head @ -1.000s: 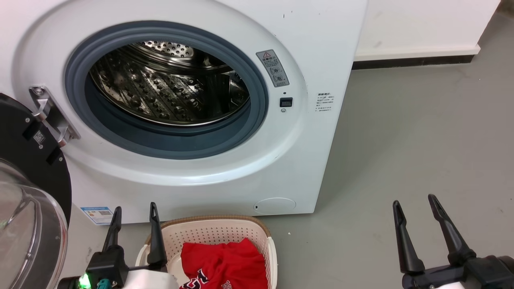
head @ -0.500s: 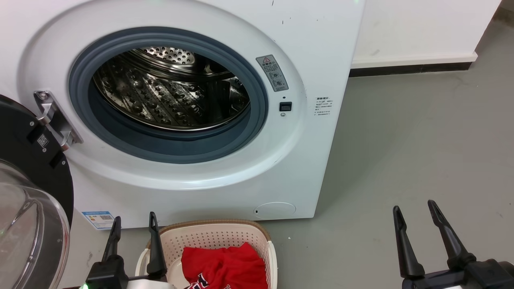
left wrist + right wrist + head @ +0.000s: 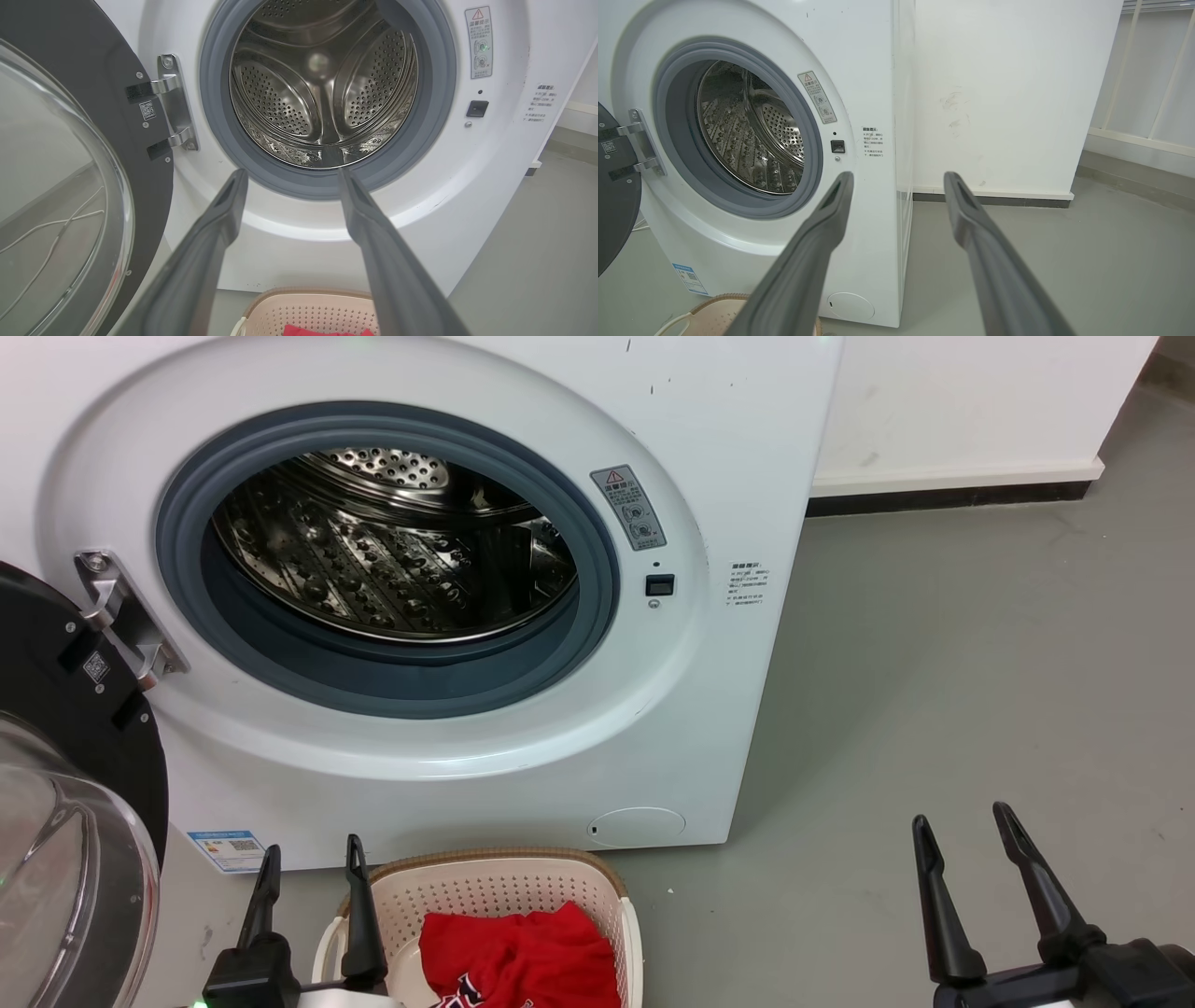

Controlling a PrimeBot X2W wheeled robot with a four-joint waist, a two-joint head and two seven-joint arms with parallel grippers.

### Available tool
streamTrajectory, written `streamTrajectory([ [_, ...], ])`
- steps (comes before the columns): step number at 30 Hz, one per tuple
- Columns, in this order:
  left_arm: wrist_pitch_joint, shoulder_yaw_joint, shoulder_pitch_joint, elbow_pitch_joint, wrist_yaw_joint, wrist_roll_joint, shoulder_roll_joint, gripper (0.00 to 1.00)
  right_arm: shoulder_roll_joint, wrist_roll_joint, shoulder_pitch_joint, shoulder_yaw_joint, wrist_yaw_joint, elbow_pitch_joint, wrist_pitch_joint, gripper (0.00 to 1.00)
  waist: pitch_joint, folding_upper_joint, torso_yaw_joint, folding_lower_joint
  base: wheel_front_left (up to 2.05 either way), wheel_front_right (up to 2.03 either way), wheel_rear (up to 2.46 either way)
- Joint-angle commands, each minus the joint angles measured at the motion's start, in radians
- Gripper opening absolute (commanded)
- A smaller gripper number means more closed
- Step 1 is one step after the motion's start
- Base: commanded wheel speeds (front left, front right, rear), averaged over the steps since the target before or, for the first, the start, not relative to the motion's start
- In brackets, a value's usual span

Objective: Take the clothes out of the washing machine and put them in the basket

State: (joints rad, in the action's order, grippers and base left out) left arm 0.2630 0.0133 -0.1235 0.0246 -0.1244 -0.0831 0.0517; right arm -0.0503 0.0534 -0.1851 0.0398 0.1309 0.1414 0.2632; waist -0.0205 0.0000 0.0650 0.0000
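The white washing machine stands with its door swung open, and its steel drum holds no garment that I can see. On the floor before it sits the cream basket with the red clothes lying inside. My left gripper is open, held at the basket's left rim with nothing between its fingers. My right gripper is open over bare floor to the right. In the left wrist view the open gripper points at the drum, with the basket and clothes below. The right wrist view has its open gripper facing the machine's corner.
The open door, black-framed with a bulging glass bowl, hangs at the left beside my left arm. Grey floor spreads to the right of the machine. A white wall with a dark skirting strip runs behind it.
The whole head view has drifted slightly, so the camera moved. Both grippers stay open and the clothes stay in the basket.
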Motion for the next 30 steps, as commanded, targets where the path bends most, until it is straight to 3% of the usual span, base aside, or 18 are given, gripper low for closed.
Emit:
streamTrajectory([
  [1, 0.003, -0.002, -0.004, 0.002, -0.004, 0.005, -0.002, 1.00, 0.000, 0.003, -0.006, 0.000, 0.000, -0.002, 0.002, 1.00, 0.000, 0.0000, 0.000, 0.0000, 0.00, 0.00, 0.00],
  [2, 0.000, 0.001, 0.000, 0.000, 0.000, 0.001, 0.000, 0.00, 0.000, 0.000, 0.000, 0.000, 0.000, 0.000, 0.000, 0.00, 0.000, 0.0000, 0.000, 0.0000, 0.00, 0.00, 0.00],
  [7, -0.005, 0.009, -0.007, 0.038, 0.002, -0.010, 0.000, 0.00, 0.000, 0.009, -0.006, 0.004, 0.000, -0.038, -0.004, 0.00, -0.001, 0.0000, 0.000, 0.0000, 0.00, 0.00, 0.00],
  [30, -0.089, -0.001, 0.066, 0.092, 0.076, -0.478, 0.023, 0.00, -0.029, 0.493, 0.083, -0.004, 0.000, -0.136, -0.081, 0.00, 0.003, 0.0000, -0.012, 0.0000, 0.00, 0.00, 0.00],
])
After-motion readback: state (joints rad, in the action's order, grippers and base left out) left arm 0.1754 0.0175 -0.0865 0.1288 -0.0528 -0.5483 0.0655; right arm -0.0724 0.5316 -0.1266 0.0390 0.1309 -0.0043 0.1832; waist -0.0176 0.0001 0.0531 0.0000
